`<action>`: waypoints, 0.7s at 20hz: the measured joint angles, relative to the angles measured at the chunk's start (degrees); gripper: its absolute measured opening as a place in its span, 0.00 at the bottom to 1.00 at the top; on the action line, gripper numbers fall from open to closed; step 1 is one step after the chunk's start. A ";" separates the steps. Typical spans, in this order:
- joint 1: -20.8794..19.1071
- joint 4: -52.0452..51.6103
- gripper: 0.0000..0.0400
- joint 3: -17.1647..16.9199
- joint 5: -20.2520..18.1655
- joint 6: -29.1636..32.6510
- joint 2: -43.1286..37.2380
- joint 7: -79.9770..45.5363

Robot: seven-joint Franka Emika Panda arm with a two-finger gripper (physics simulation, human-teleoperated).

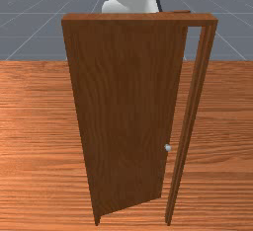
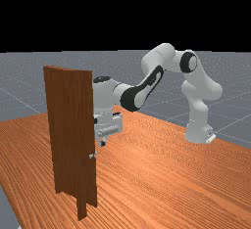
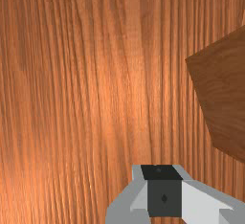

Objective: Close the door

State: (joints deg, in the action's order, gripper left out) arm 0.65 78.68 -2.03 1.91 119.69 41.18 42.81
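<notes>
To the far view's right of your ajar brown wooden door [image 2: 71, 130] hangs your white-and-grey gripper [image 2: 102, 143] — open or closed, I can't tell.

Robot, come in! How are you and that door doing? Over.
Gripper above the table, holding nothing. Door ajar in its frame. No obstruction seen.

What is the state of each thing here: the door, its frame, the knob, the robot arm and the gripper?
Door: partly open, with a gap at the knob side.
Frame: standing upright on the table.
Knob: on the door near its free edge; turned or not, I cannot tell.
Robot arm: bent, reaching out over the table.
Gripper: pointing down above the table, holding nothing.
</notes>
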 joint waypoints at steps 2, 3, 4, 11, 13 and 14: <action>0.00 0.00 0.00 0.00 0.00 0.00 0.00 0.00; 0.00 0.43 0.00 0.00 0.01 -0.06 -0.26 0.00; 0.01 1.12 0.00 -0.01 0.02 0.21 -0.66 -0.01; 1.05 -3.98 0.00 -0.38 0.86 -1.78 2.20 -1.25; 1.03 -8.94 0.00 -0.41 0.86 -3.89 5.04 -1.20; 0.74 -9.66 0.00 -0.07 0.35 -4.17 5.51 -0.83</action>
State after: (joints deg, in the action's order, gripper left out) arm 1.39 69.01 -2.10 2.26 115.52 46.69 41.99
